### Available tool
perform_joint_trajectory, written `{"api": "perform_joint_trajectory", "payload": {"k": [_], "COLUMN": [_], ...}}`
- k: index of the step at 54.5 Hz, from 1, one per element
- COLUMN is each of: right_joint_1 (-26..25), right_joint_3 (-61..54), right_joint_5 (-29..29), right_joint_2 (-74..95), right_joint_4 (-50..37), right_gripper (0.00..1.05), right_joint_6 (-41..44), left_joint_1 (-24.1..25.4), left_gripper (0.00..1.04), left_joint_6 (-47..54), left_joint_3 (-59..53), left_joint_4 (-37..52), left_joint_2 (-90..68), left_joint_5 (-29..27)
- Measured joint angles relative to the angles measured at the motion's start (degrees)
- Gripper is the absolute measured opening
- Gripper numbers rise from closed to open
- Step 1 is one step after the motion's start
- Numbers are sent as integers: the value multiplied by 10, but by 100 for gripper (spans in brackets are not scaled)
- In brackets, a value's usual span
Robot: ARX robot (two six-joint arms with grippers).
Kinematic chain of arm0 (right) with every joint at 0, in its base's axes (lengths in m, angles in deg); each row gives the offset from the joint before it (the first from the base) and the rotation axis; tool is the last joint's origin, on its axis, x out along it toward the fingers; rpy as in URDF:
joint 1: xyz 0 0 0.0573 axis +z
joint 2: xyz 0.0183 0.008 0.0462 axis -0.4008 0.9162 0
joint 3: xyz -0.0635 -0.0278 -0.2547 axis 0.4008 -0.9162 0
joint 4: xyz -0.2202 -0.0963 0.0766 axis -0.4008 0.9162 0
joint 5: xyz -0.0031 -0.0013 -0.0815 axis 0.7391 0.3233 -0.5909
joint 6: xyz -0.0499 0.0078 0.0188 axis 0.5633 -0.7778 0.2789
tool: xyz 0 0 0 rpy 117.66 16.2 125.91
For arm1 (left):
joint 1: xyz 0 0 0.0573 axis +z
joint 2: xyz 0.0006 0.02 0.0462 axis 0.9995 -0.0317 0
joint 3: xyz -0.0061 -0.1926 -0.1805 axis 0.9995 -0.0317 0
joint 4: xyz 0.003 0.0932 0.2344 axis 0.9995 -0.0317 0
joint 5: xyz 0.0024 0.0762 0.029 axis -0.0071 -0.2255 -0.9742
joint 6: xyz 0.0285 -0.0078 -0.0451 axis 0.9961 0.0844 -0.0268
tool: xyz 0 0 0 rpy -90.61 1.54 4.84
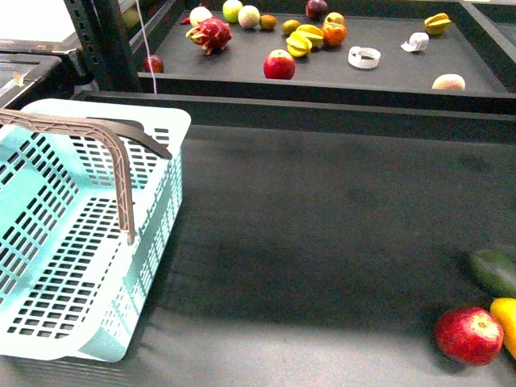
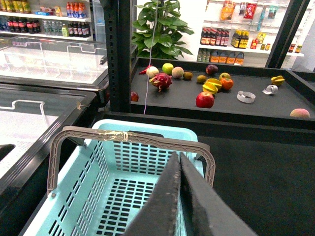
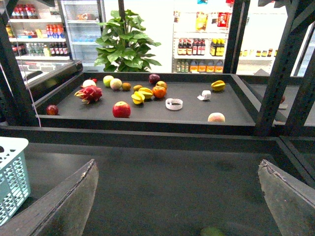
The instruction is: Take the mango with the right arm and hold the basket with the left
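The light-turquoise basket [image 1: 172, 129] stands at the left of the dark counter, its grey-brown handles [image 1: 121, 173] raised. At the right edge, half cut off, lies the yellow-orange mango [image 1: 506, 322], next to a red apple [image 1: 469, 334] and a dark green fruit [image 1: 493, 270]. Neither arm shows in the front view. In the left wrist view my left gripper [image 2: 179, 156] is shut on nothing, above the basket [image 2: 142, 129], its tip near the handle [image 2: 133, 137]. My right gripper [image 3: 177, 164] stands wide open over bare counter, with only the green fruit [image 3: 211, 231] below it. The mango is out of that view.
Behind the counter a raised dark tray [image 1: 322, 85] holds several fruits, among them a red apple [image 1: 279, 64] and a dragon fruit [image 1: 211, 34]. Dark shelf posts [image 1: 109, 40] rise at the back left. A glass-topped freezer [image 2: 44, 98] stands left of the basket.
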Motion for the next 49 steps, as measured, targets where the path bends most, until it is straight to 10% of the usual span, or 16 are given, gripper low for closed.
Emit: {"api": "perform_joint_trajectory", "payload": {"k": [25,30,38,49], "right_joint_1": [0,0,0,1], "right_joint_3": [0,0,0,0], "right_joint_5": [0,0,0,0], "right_joint_2": [0,0,0,0], "right_joint_4": [0,0,0,0], "right_gripper": [97,97,97,97], "right_joint_6": [0,0,0,0], "left_joint_1": [0,-7,-83,-22], "left_gripper": [98,96,97,97], "left_joint_6": [0,-2,-154,-337], "left_joint_3": [0,1,25,79], "left_joint_4": [0,0,61,259], "left_joint_2": [0,-4,-199,-517], "left_joint_5": [0,-13,-371,-296]}}
